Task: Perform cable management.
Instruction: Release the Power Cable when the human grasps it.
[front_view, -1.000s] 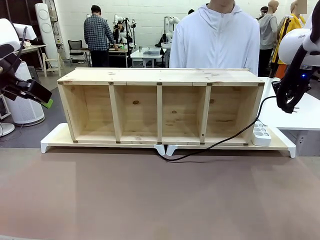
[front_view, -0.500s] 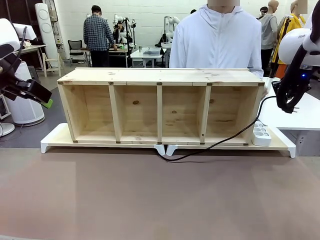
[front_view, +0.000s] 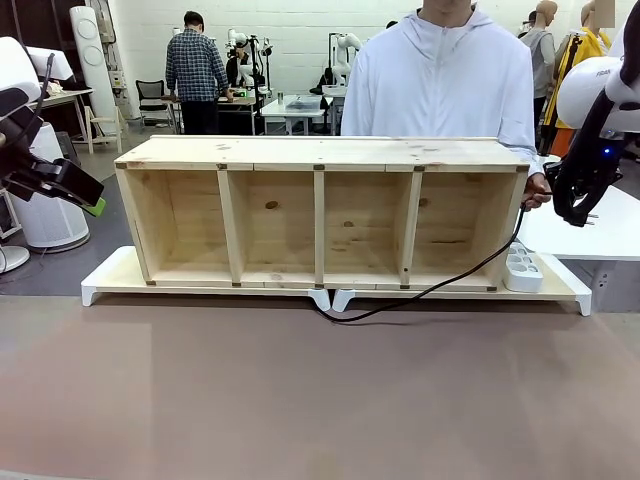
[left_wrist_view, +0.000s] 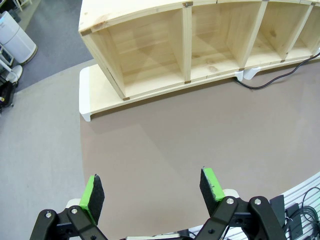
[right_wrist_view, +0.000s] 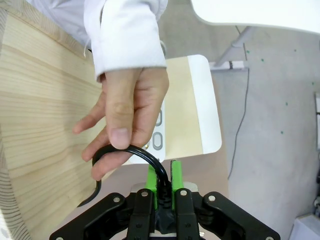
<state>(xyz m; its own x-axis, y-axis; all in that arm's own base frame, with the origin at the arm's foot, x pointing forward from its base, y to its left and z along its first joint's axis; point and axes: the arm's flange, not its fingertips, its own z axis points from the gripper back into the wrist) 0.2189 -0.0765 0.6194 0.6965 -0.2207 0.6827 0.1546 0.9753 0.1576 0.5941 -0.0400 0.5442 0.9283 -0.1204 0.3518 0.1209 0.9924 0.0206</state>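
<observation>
We see a brown table carrying two white risers side by side. On them stand a wooden shelf and a white power strip. A black cable loops onto the table just before them.

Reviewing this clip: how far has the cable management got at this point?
Done: the right gripper is shut on the plug end of the cable, raised beside the wooden shelf.
In hand: the person's hand grips the cord just above that gripper.
Left: most of the cord slants up from the tabletop across the front of the shelf, and the power strip looks unplugged. The left gripper hangs open, idle.
</observation>
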